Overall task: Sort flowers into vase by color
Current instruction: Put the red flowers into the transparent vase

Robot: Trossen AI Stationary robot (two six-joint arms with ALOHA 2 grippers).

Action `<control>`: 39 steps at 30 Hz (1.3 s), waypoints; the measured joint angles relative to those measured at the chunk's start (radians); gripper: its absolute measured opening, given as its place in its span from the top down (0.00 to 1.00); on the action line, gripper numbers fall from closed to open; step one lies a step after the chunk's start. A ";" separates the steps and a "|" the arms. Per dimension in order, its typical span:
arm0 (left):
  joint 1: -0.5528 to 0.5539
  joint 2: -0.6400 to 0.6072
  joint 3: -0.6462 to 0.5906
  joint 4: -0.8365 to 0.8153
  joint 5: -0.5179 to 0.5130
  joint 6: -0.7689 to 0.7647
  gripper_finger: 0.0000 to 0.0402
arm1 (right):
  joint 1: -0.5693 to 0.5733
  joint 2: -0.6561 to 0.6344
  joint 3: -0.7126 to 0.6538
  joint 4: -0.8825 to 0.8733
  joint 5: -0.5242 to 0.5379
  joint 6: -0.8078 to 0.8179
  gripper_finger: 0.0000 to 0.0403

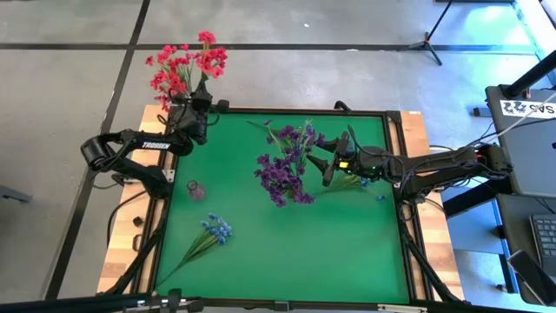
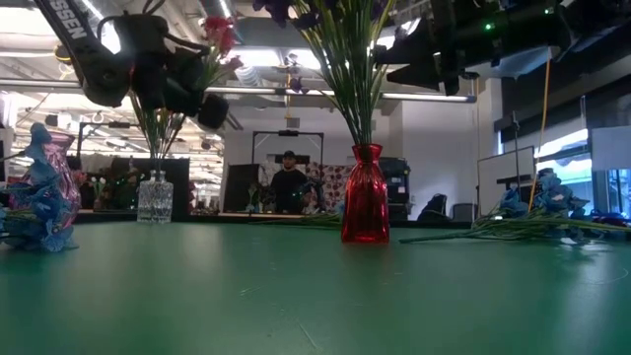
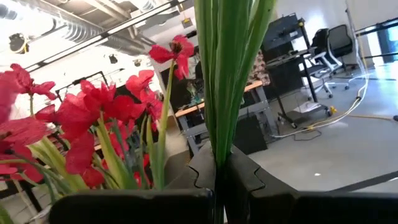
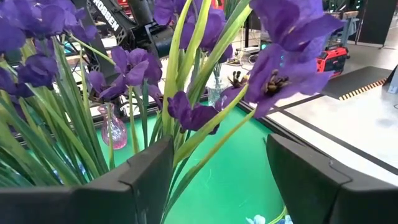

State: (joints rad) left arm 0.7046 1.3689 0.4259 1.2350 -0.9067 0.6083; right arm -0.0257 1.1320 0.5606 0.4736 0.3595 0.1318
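In the high view, the left gripper (image 1: 193, 111) is at the table's far-left corner, about 11 o'clock from the centre of the green mat (image 1: 287, 243). Its fingers (image 3: 249, 180) are clenched on the green stems (image 3: 227, 74) of a red-pink sprig; the left wrist view shows the stems pinched between the two dark fingers. The red-pink flowers (image 1: 187, 63) spread beyond the far edge of the table, above the clear glass vase (image 2: 155, 197) that stands at that corner in the low view.

The right gripper (image 1: 334, 162) is near the middle of the mat, a little toward 1 o'clock. Its fingers (image 4: 146, 177) stand wide apart and released. In the right wrist view the green stems of the dark purple flowers (image 1: 287, 165) rise just beside one finger, and I cannot tell if they touch it. The purple bunch stands in the red vase (image 2: 366, 207), at about 9 o'clock from this gripper.

A light blue sprig (image 1: 208, 236) lies flat on the mat toward 8 o'clock. More light blue flowers (image 1: 360, 184) lie under the right arm, toward 3 o'clock. A small pink glass vase (image 1: 196, 189) stands at 9 o'clock on the mat, well apart from both grippers.

Behind the table, in the low view, a person (image 2: 288, 182) is in the room.
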 joint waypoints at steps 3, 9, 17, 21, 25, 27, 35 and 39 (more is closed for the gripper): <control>0.015 0.000 0.000 -0.004 0.001 -0.016 0.98 | 0.000 0.000 0.000 0.000 0.000 0.005 0.36; 0.033 0.000 0.000 -0.020 0.041 -0.058 0.98 | 0.000 0.000 0.000 0.000 0.000 0.018 0.36; 0.036 0.000 0.000 -0.023 0.031 -0.059 0.98 | 0.000 0.000 0.000 -0.001 0.018 0.018 0.36; 0.038 0.000 0.000 -0.033 0.030 -0.060 0.98 | 0.000 0.000 0.000 -0.001 0.018 0.018 0.36; 0.038 0.000 0.000 -0.061 0.019 -0.086 0.98 | 0.000 0.000 0.000 -0.003 0.015 0.019 0.36; 0.038 0.000 0.000 -0.085 0.008 -0.139 0.98 | 0.000 0.000 0.000 -0.006 0.004 0.020 0.36; 0.038 0.000 0.000 -0.172 -0.044 -0.221 0.97 | 0.000 0.001 0.000 -0.028 -0.028 0.047 0.36; 0.037 0.000 0.000 -0.207 -0.095 -0.246 0.90 | 0.000 0.001 0.000 -0.029 -0.039 0.047 0.36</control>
State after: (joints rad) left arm 0.7411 1.3689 0.4255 1.0277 -1.0012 0.3622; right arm -0.0257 1.1328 0.5610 0.4442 0.3206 0.1787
